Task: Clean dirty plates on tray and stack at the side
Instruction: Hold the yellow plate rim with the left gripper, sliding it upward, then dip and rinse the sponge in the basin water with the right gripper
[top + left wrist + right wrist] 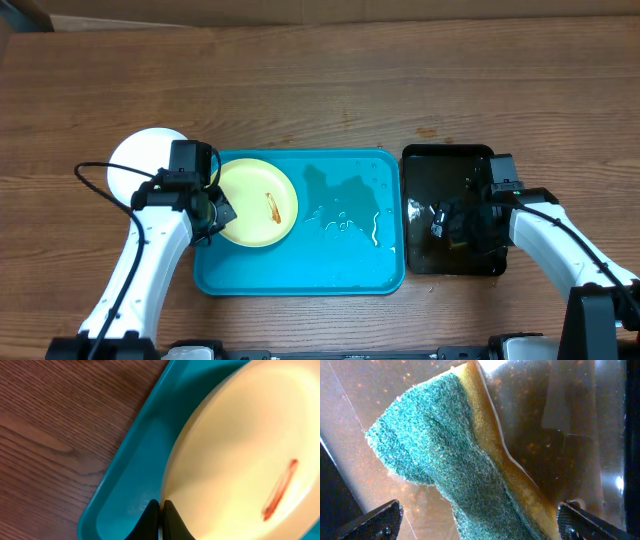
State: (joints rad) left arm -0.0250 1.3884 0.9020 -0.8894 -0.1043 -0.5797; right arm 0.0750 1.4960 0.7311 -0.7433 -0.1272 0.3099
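Observation:
A pale yellow plate [255,200] with a red-orange smear [273,206] lies over the left part of the turquoise tray [340,270]. My left gripper [213,205] is shut on its left rim. In the left wrist view the jaws [161,510] pinch the plate's edge [240,450] above the tray's rim [135,460]. A white plate [145,160] lies on the table left of the tray, partly hidden by my left arm. My right gripper [455,225] is open, and its fingers [480,516] straddle a green and yellow sponge [450,450].
A black tray [440,165] holding brownish water stands right of the turquoise tray, with the sponge in it. Water drops and streaks [345,215] lie on the middle and right of the turquoise tray. Bare wooden table lies beyond both trays.

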